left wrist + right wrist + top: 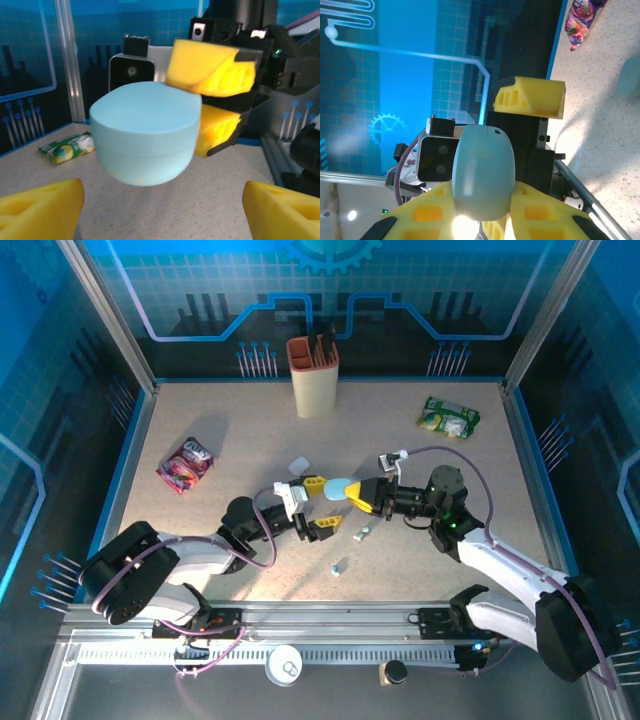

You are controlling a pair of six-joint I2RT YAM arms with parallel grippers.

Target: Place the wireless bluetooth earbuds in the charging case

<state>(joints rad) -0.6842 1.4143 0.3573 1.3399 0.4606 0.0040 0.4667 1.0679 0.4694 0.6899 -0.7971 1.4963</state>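
Observation:
My right gripper (352, 492) is shut on a pale blue pebble-shaped charging case (337, 488), holding it above the table with its lid closed. In the right wrist view the case (482, 170) sits pinched between my yellow fingers (420, 215). My left gripper (319, 505) faces it, open, one finger on each side of the case's free end without touching. In the left wrist view the case (145, 135) hangs in front of my left gripper (162, 215). Two tiny earbuds lie on the table nearer the front: a white one (362, 533) and a pale blue one (340, 567).
A small pale blue piece (298, 465) lies just behind the left gripper. A purple snack bag (185, 462) is at the left, a green packet (448, 417) at the back right, and a beige holder (313, 375) at the back centre. Blue walls enclose the table.

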